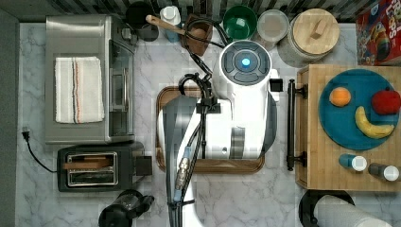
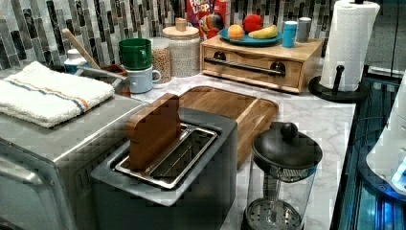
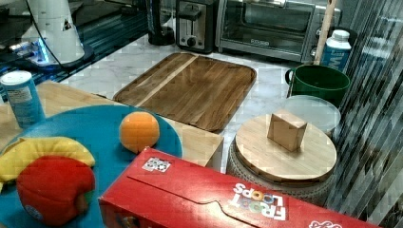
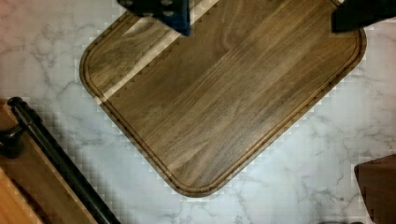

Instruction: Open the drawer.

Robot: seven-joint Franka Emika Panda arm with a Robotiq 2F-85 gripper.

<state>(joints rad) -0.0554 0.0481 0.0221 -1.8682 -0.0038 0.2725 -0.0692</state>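
Directly beneath my wrist camera lies the dark wooden tray [image 4: 224, 98], flat on the marble counter [image 4: 327, 149], with two rounded corners fully in sight and the far edges cut off by the frame. My gripper [image 4: 261, 14] shows as two dark finger tips at the rim of the wrist view — one bluish [image 4: 161, 11], one black [image 4: 362, 14] — set well apart, so my jaws stand wide open with nothing between them and nothing touched; they hang above the tray.

From the top view my own white arm [image 1: 239, 94] covers most of the tray, leaving just its border visible, and hides the gripper under it.

My drawer [image 2: 251, 67] sits shut in the light wooden cabinet [image 1: 321, 156] at the top view's right, just beside the tray; its long black bar handle [image 1: 290, 125] runs along the front, facing the tray. In the wrist view I catch one end of that handle and a strip of drawer front, the rest cut off. On the cabinet top rests a blue plate [image 1: 343, 130] with an orange [image 1: 340, 96], a banana [image 1: 371, 125] and a red apple [image 1: 386, 102].
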